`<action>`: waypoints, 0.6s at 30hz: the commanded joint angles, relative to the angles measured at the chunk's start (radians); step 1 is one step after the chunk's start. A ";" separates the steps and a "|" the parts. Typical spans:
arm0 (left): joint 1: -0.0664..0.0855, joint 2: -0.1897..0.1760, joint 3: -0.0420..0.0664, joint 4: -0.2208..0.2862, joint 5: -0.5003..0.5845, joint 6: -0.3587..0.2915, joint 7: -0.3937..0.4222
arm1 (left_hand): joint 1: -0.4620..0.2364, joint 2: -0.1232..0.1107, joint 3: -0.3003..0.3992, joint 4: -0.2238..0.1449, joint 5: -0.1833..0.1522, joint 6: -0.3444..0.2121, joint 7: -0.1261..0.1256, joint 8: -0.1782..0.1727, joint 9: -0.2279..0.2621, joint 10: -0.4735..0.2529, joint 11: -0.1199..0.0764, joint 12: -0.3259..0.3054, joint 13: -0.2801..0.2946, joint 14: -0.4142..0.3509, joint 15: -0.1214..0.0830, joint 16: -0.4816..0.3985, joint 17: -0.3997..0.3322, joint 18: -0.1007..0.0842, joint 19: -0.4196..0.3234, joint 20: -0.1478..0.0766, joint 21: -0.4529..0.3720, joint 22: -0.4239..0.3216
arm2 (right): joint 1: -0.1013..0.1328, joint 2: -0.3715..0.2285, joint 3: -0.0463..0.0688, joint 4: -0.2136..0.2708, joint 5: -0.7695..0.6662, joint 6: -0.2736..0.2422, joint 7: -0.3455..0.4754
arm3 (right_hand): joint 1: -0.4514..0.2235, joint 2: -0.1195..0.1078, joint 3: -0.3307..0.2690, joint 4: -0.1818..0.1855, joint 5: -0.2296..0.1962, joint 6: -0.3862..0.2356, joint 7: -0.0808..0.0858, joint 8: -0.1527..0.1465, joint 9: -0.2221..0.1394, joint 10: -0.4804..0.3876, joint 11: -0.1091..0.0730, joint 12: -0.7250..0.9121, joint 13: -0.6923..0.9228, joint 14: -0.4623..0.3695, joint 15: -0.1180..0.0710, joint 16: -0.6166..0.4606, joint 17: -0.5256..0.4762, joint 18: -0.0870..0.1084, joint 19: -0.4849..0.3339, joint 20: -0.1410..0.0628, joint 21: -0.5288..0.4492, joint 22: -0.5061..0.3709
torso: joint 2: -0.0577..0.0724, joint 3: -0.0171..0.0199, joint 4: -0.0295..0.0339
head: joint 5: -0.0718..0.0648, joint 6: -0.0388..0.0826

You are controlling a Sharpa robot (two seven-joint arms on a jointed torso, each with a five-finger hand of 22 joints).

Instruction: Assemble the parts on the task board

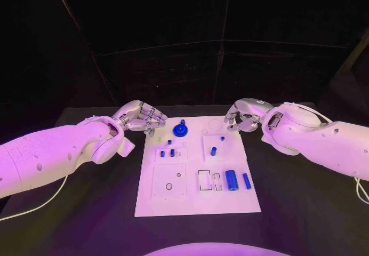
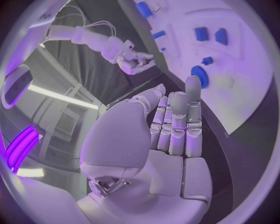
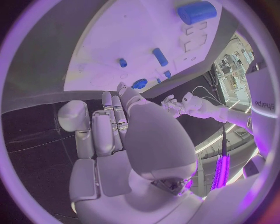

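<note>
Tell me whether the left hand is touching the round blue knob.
Apart. In the head view the left hand sits at the task board's far corner, with bare white board between it and the round blue knob.

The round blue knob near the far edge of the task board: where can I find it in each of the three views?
Head view: round blue knob at the task board's far edge, between both robot hands.
Left wrist view, just past the left robot hand's fingertips.
Right wrist view, beyond the right robot hand.
Shared landmark: the large blue cylinder.
</note>
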 commanded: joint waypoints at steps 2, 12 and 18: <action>0.000 -0.006 0.000 0.023 0.345 0.010 0.176 | -0.006 0.010 0.001 0.003 -0.003 0.006 -0.002 0.006 -0.002 0.009 -0.001 0.008 -0.001 -0.024 0.000 -0.029 -0.043 0.020 -0.012 0.000 -0.012 -0.008 | -0.010 0.006 -0.004 0.001 -0.172 0.034 -0.034 | -0.003 -0.022 0.014 -0.001 -0.006 -0.006 0.010 -0.013 -0.002 -0.012 0.009 -0.021 -0.024 0.041 0.007 0.000 -0.001 0.006 0.005 0.007 0.004 0.003 | 0.001 0.0000 -0.0011 | -0.006 0.005; -0.003 -0.012 0.000 0.050 0.417 0.028 0.222 | -0.009 0.010 -0.004 0.004 -0.003 0.007 -0.003 0.007 -0.003 0.015 -0.002 0.015 0.000 -0.036 0.001 -0.042 -0.061 0.020 -0.018 0.000 -0.020 -0.014 | -0.029 0.026 -0.025 -0.006 -0.204 0.057 -0.030 | -0.004 -0.035 0.037 -0.007 -0.007 -0.021 0.020 -0.034 -0.002 -0.032 0.022 -0.052 -0.071 0.041 0.017 -0.005 -0.009 0.004 0.011 0.017 0.012 0.015 | 0.003 0.0008 -0.0004 | -0.002 -0.003; -0.004 -0.014 0.000 0.055 0.427 0.028 0.230 | -0.010 0.011 -0.006 0.003 -0.003 0.007 -0.003 0.008 -0.003 0.018 -0.002 0.018 0.001 -0.038 0.000 -0.044 -0.064 0.020 -0.019 0.000 -0.023 -0.015 | -0.038 0.037 -0.027 -0.010 -0.205 0.064 -0.014 | 0.004 -0.033 0.057 -0.014 -0.008 -0.015 0.018 -0.038 0.000 -0.024 0.020 -0.056 -0.089 0.041 0.016 -0.005 -0.011 0.004 0.014 0.018 0.018 0.022 | 0.002 0.0008 -0.0005 | -0.002 -0.009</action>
